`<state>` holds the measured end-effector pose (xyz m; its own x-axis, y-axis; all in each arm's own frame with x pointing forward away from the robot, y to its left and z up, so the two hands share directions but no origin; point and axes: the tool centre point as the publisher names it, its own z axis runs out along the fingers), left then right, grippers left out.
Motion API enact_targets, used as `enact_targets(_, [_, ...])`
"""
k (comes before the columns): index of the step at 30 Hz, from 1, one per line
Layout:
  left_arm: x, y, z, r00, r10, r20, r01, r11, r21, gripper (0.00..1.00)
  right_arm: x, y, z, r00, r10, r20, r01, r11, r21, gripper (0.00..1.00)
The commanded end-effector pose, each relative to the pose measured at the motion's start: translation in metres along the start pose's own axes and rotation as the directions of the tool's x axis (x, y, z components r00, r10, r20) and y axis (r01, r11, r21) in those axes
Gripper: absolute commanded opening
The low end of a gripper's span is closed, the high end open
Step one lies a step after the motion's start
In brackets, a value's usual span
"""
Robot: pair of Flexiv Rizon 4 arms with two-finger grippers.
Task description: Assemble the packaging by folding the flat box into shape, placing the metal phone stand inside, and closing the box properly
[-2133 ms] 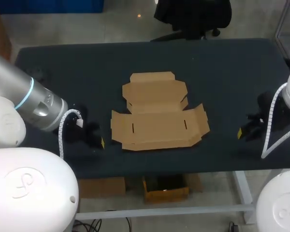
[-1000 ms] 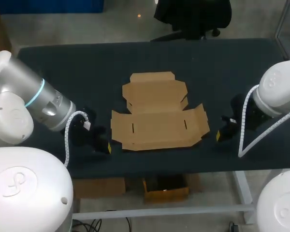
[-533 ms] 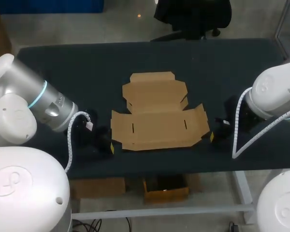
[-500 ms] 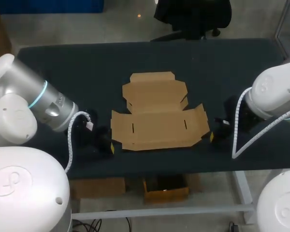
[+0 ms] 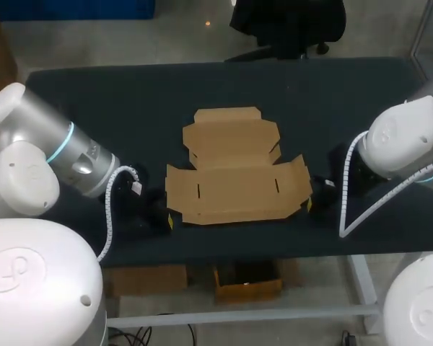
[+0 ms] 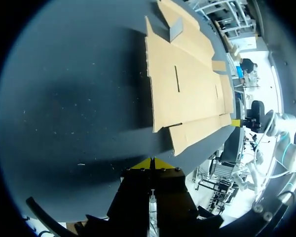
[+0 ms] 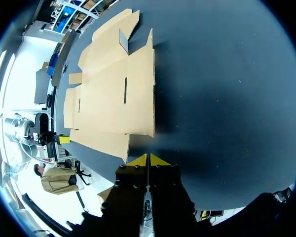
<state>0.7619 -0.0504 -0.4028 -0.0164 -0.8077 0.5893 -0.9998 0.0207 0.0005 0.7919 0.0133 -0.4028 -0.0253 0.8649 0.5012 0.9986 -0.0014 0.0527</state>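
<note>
A flat, unfolded brown cardboard box [image 5: 234, 176] lies in the middle of the dark table; it also shows ahead of each wrist camera [image 6: 187, 84] [image 7: 113, 94]. My left gripper [image 5: 169, 220] sits low at the box's front left corner, shut with nothing held; its yellow tips [image 6: 152, 164] meet just short of the cardboard edge. My right gripper [image 5: 309, 205] sits at the box's front right corner, likewise shut and empty, with its yellow tips [image 7: 148, 160] touching each other beside the flap. No metal phone stand is in view.
The dark table [image 5: 130, 108] stretches bare around the box, with wide room at the back and on both sides. Its front edge [image 5: 224, 254] runs close behind both grippers.
Both arms have moved inward toward the box: the left gripper from the left up to the front left corner, the right gripper from the right up to the front right corner. The box has not moved.
</note>
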Motion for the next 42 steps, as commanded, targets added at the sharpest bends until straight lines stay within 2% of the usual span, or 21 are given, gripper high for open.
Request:
enact_targets(1, [-0.001,0.0,0.005,1.0,-0.007,-0.004,0.007,1.0,0.007,0.0,0.0,0.001,0.007,1.0,0.004,-0.005,-0.004,1.0,-0.002,0.0])
enact_targets(11, [0.001,-0.004,0.003,0.999,-0.032,-0.006,0.032,0.999,0.015,0.0,0.0,0.001,0.012,0.999,0.023,-0.025,-0.023,1.0,-0.008,0.0])
enact_targets(30, [0.002,-0.004,0.005,1.0,-0.026,-0.014,0.026,0.999,0.018,0.0,0.0,0.002,0.013,0.999,0.021,-0.03,-0.021,1.0,-0.007,0.0])
enact_targets(42, [0.005,-0.008,0.01,1.0,-0.02,-0.004,0.02,1.0,0.013,0.0,0.007,0.008,0.019,1.0,0.011,-0.026,-0.012,1.0,-0.003,0.0])
